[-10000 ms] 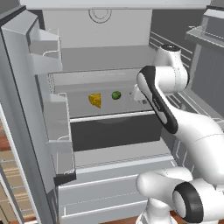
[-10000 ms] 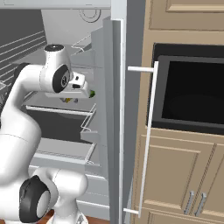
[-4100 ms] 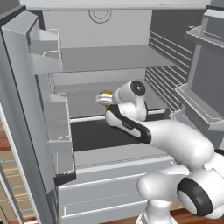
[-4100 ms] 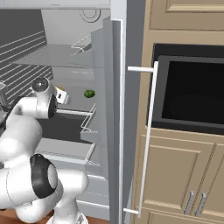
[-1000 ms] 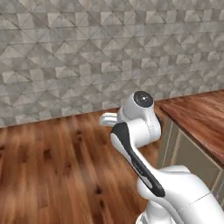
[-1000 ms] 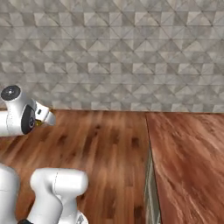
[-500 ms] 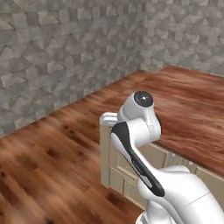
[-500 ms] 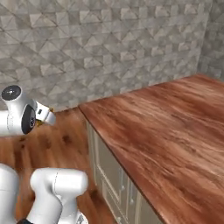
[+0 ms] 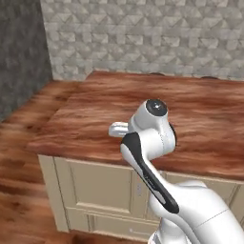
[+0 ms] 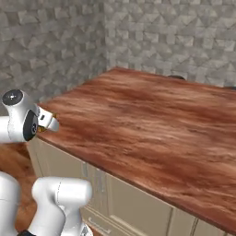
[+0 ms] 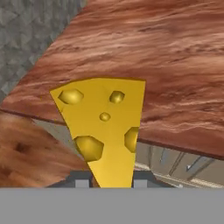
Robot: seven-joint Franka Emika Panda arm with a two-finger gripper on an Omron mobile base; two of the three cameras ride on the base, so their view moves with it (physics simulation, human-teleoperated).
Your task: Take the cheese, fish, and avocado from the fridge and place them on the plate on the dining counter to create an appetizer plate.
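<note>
1. One cheese [image 11: 103, 131] wedge, yellow with darker pits on its face, stood upright between the jaws, which were clenched on its narrow lower end; its wide edge pointed up in the hand view.
2. The gripper [image 11: 112, 180] showed there as two small dark tips, one on each side of the wedge. In the right base view the gripper [image 10: 47, 120] hung just off the table's near corner, with a sliver of orange beside it.
3. The cheese was in the air, short of the table [image 9: 105, 112], not touching it. In the hand view the slab's edge ran behind the wedge.
4. The table was one reddish-brown wood-grain slab, resting on a pale cabinet base [image 9: 90, 190] with panelled fronts.
5. Two small dark shapes sat at the slab's far edge [image 9: 155, 74]; what they were could not be told.
6. A wooden floor [image 9: 19, 143] lay beside the table, and a grey stone-pattern wall [image 9: 143, 33] stood behind it.
7. The white arm [image 9: 152, 138] rose in front of the table in the left base view, covering part of its near edge.
</note>
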